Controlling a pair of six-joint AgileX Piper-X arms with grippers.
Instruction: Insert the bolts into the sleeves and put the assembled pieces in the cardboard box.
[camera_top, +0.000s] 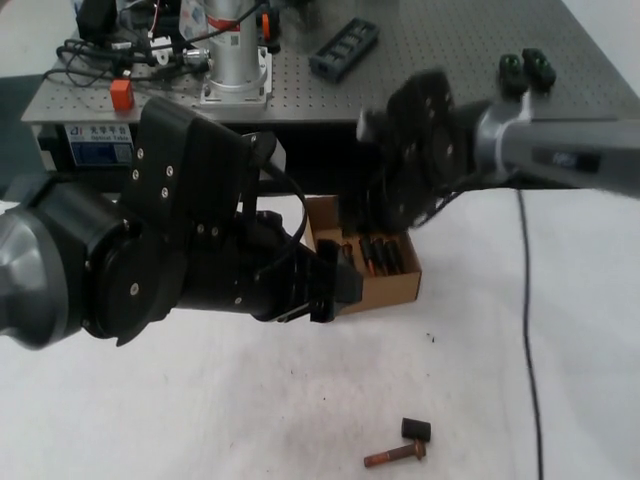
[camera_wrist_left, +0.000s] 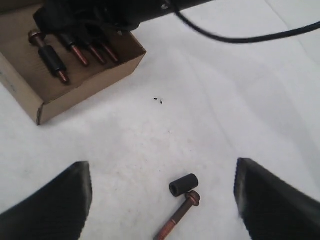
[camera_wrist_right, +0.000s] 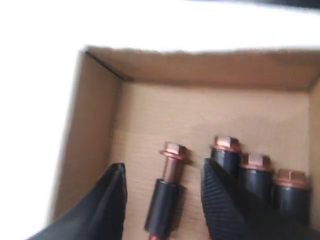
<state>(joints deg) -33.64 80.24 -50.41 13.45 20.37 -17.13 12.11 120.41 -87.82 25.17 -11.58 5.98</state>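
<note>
A cardboard box (camera_top: 385, 292) stands on the white cloth with several bolt-in-sleeve pieces (camera_top: 378, 255) lying in it. My right gripper (camera_top: 388, 215) hangs over the box. In the right wrist view it is open (camera_wrist_right: 162, 167), its fingers on either side of one assembled piece (camera_wrist_right: 166, 202) that lies on the box (camera_wrist_right: 95, 140) floor, with three more pieces (camera_wrist_right: 257, 182) beside it. My left gripper (camera_wrist_left: 162, 200) is open above a loose black sleeve (camera_wrist_left: 183, 184) and a copper bolt (camera_wrist_left: 177, 218), which lie touching on the cloth. The same sleeve (camera_top: 416, 430) and bolt (camera_top: 393, 456) sit near the front edge.
Behind the cloth is a perforated metal bench (camera_top: 420, 50) with a silver post (camera_top: 236, 55), a black tray (camera_top: 343, 47), cables and an orange block (camera_top: 121, 94). A black cable (camera_top: 527, 320) runs down the cloth at the right. In the left wrist view the box (camera_wrist_left: 85, 90) lies beyond the loose parts.
</note>
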